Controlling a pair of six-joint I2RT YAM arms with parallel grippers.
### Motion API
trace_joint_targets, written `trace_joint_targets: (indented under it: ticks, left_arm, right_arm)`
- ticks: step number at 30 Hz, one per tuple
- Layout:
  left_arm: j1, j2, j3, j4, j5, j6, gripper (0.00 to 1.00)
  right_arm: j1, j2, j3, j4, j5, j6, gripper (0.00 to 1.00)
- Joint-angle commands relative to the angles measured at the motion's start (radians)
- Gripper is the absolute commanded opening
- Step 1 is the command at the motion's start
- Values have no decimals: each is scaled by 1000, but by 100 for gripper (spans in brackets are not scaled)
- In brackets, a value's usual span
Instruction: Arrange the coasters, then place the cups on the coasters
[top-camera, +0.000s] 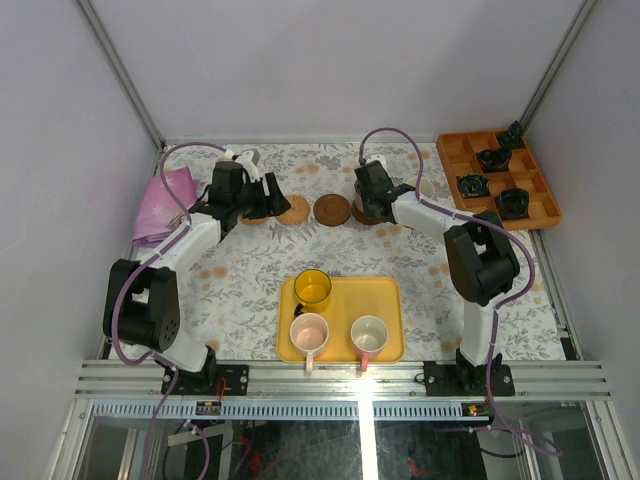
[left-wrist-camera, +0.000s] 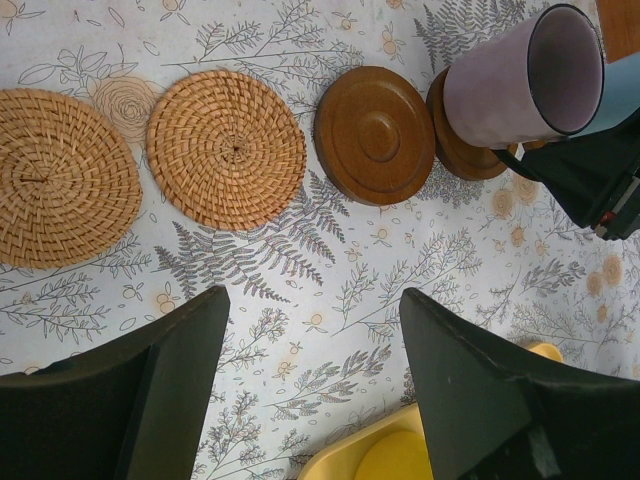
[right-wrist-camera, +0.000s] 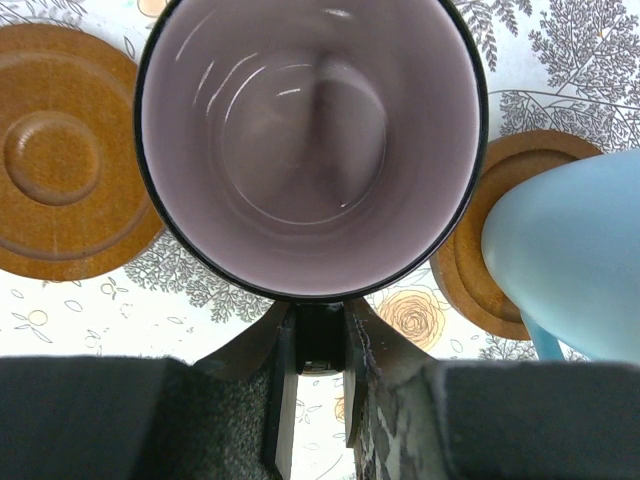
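Note:
Two tan woven coasters (left-wrist-camera: 60, 178) (left-wrist-camera: 227, 148) and a dark brown coaster (left-wrist-camera: 375, 133) lie in a row on the patterned table. My right gripper (right-wrist-camera: 320, 330) is shut on the handle of the purple-grey cup (right-wrist-camera: 310, 140), which stands upright over another dark coaster (left-wrist-camera: 462, 150); I cannot tell whether it touches. The light blue cup (right-wrist-camera: 580, 250) stands on a dark coaster (right-wrist-camera: 480, 250) just to its right. My left gripper (left-wrist-camera: 312, 300) hangs open and empty by the tan coasters. A yellow cup (top-camera: 313, 288) and two pink cups (top-camera: 309, 331) (top-camera: 369, 334) stand on the yellow tray (top-camera: 385, 300).
An orange compartment tray (top-camera: 500, 180) with small dark objects sits at the back right. A pink cloth (top-camera: 165, 205) lies at the left edge. The yellow tray's corner (left-wrist-camera: 340, 455) shows just below my left fingers.

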Motion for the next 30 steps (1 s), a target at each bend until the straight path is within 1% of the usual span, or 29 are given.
trace_joint_targets:
  ticks: [1, 9, 15, 30]
  left_arm:
    - [4, 3, 32, 6, -7, 11, 69]
    - [3, 14, 31, 7, 5, 11, 69]
    - [4, 20, 34, 9, 12, 10, 69]
    - [4, 17, 23, 20, 9, 6, 69]
  right_arm:
    - [-5, -57, 8, 58, 0, 28, 0]
    - [-5, -108, -27, 12, 6, 60, 0]
    - [-5, -124, -18, -4, 15, 60, 0]
    - [-5, -66, -11, 38, -9, 52, 0]
